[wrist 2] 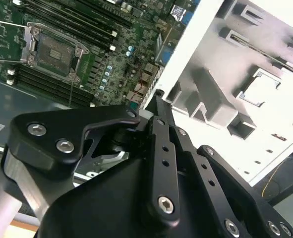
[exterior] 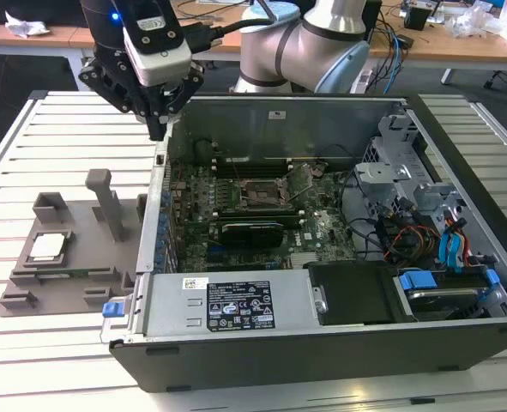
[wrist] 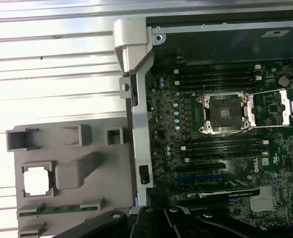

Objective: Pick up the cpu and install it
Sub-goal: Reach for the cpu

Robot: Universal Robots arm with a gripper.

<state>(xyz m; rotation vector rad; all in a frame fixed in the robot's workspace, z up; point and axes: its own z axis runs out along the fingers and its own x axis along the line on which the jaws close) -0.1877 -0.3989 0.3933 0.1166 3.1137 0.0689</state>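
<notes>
White slatted table [exterior: 56, 137], wooden desks [exterior: 459, 47] behind

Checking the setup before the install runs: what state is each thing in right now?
cpu, lying flat in the tray's recess, not picked up.
socket, open and empty, frame lifted.
computer case, side open, motherboard exposed.
tool, above the case's wall, away from the cpu.

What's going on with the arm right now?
A robot arm is partway through a CPU install. Its pincer is shut and empty, above the open computer case's wall on the exterior view's left. The cpu lies in the grey tray outside the case, not yet picked up. The motherboard socket is open and empty.
</notes>
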